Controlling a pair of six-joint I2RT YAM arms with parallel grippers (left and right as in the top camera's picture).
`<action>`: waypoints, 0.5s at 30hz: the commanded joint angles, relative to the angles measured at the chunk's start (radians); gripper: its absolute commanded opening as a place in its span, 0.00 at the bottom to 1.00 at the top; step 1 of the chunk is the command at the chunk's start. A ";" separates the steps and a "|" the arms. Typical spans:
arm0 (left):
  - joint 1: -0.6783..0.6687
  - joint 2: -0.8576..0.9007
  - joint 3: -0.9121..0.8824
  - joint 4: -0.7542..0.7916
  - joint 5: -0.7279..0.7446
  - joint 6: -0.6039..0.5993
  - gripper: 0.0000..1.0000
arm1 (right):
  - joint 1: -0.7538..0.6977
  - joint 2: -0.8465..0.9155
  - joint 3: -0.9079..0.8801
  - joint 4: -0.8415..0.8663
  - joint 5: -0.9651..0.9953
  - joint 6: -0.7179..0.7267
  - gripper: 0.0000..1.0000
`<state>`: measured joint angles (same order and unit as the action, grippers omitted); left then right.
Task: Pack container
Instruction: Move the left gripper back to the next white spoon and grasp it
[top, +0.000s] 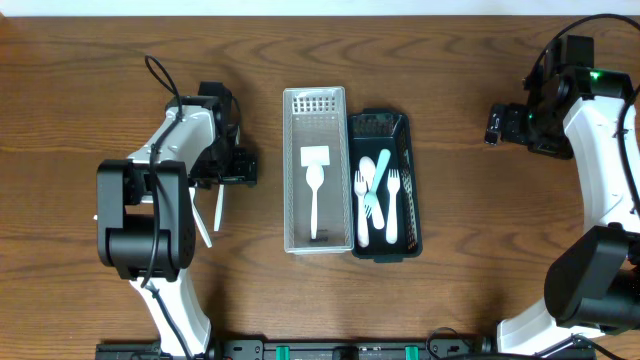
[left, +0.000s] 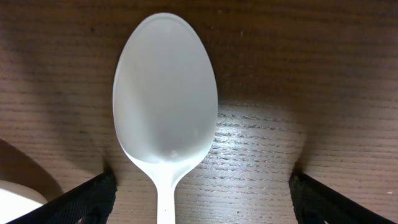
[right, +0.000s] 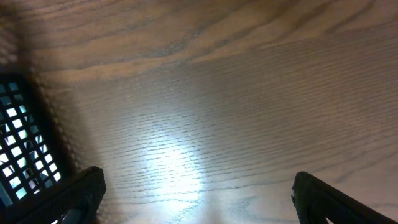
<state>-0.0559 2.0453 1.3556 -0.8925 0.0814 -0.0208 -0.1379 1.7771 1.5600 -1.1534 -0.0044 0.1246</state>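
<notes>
A white plastic spoon (left: 165, 99) lies on the wood table, its bowl just ahead of my left gripper (left: 202, 205), which is open with the spoon's handle running down between the fingers, not clamped. In the overhead view my left gripper (top: 243, 167) sits left of the trays, and white handles (top: 218, 207) stick out below it. A clear white tray (top: 293, 170) holds one white utensil (top: 315, 185). A dark tray (top: 404, 130) beside it holds several white and pale blue forks and spoons (top: 378, 195). My right gripper (top: 494, 125) is open and empty over bare table (right: 199, 199).
A second white utensil (top: 202, 228) lies by my left gripper; its edge shows at the lower left of the left wrist view (left: 18, 193). The dark tray's mesh corner (right: 18, 143) is at the left of the right wrist view.
</notes>
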 joint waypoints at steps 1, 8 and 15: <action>0.002 0.026 -0.052 0.001 0.013 0.017 0.91 | 0.006 0.008 -0.003 0.002 -0.004 -0.010 0.99; 0.002 0.026 -0.054 -0.003 0.013 0.017 0.64 | 0.006 0.008 -0.003 0.001 -0.004 -0.010 0.99; 0.002 0.026 -0.054 -0.003 0.012 0.017 0.38 | 0.006 0.008 -0.003 -0.002 -0.004 -0.010 0.99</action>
<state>-0.0559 2.0346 1.3369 -0.9009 0.0826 -0.0071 -0.1379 1.7771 1.5600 -1.1545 -0.0044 0.1246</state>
